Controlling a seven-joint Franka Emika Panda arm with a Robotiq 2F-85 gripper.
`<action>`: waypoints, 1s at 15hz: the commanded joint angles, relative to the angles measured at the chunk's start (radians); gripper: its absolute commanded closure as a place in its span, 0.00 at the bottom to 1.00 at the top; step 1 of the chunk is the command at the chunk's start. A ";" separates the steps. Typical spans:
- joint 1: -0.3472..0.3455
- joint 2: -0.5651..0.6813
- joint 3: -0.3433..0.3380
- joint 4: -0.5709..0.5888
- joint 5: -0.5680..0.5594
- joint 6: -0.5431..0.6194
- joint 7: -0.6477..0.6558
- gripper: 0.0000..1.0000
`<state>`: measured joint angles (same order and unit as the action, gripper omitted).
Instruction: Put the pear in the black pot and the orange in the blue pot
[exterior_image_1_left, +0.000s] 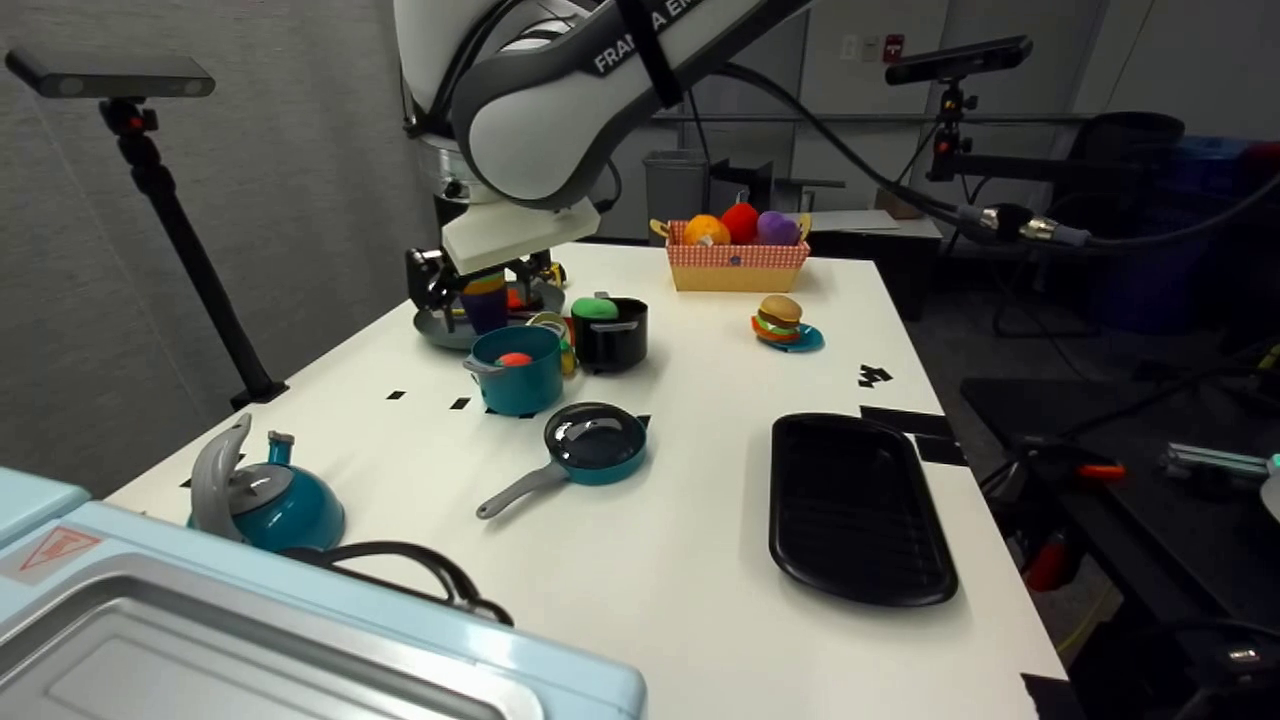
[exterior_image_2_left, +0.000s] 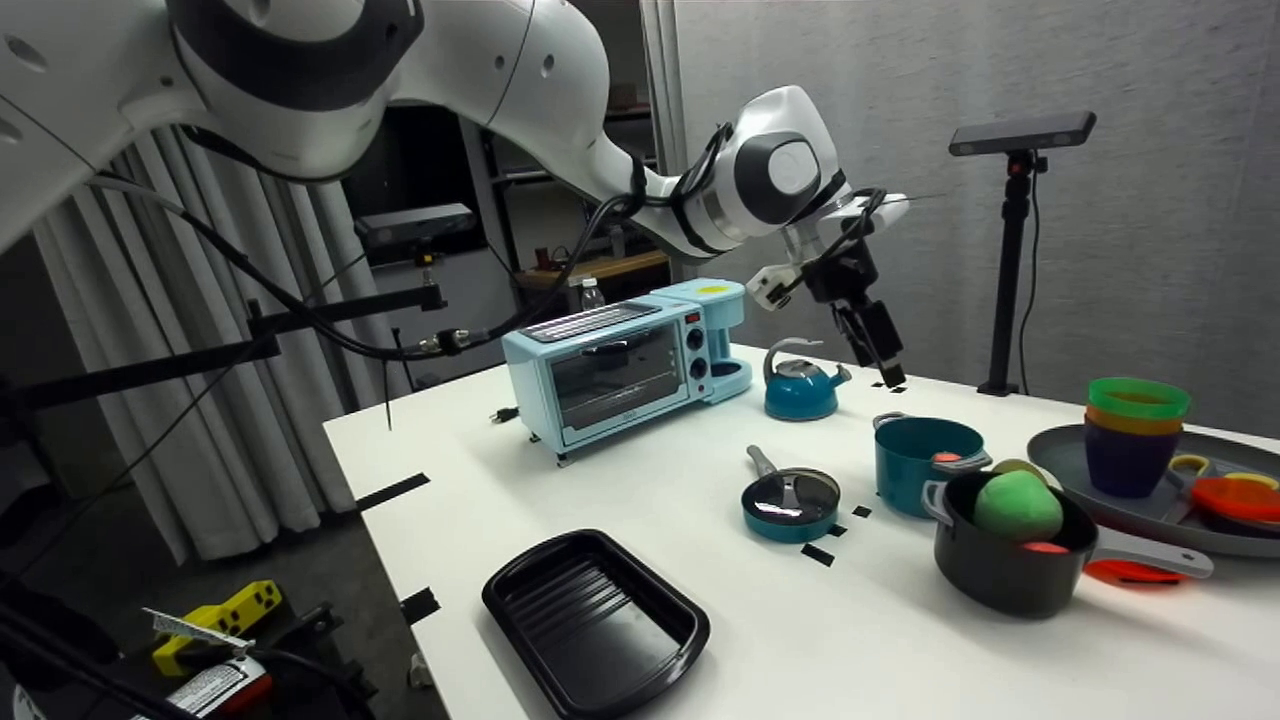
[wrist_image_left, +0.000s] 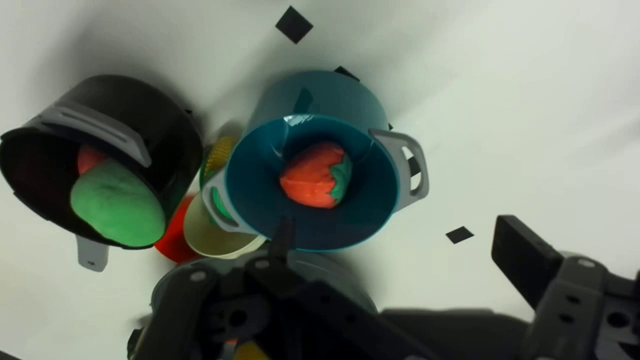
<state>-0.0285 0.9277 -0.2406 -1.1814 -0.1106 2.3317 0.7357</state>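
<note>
Near me on the white tabletop, a small teal frying pan with a grey handle lies in front of two pots. The nearer, a glossy blue pot with two grey handles, carries a red toy strawberry. In both exterior views it is only a red patch, while the wrist view shows its green leaves facing right and its tip left, the long axis running roughly crosswise.

Just beside and beyond stands the deep black pot, holding a smooth green toy fruit; whether it is a pear I cannot tell. In the wrist view its long axis slants from upper left to lower right, beside a partly hidden red piece.

Above the tabletop near the blue pot hangs the dark hand, its fingers wide apart, white surface showing in the gap.

Farthest off, only in an exterior view, a tan basket with red-checked trim holds a round orange toy fruit beside a red toy and a purple toy.
</note>
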 joint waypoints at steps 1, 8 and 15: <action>0.032 -0.162 0.015 -0.224 -0.005 0.051 -0.077 0.00; 0.075 -0.402 0.010 -0.517 -0.043 0.088 -0.158 0.00; 0.110 -0.662 0.026 -0.849 -0.123 0.083 -0.209 0.00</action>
<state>0.0604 0.4207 -0.2200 -1.8351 -0.1867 2.3903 0.5401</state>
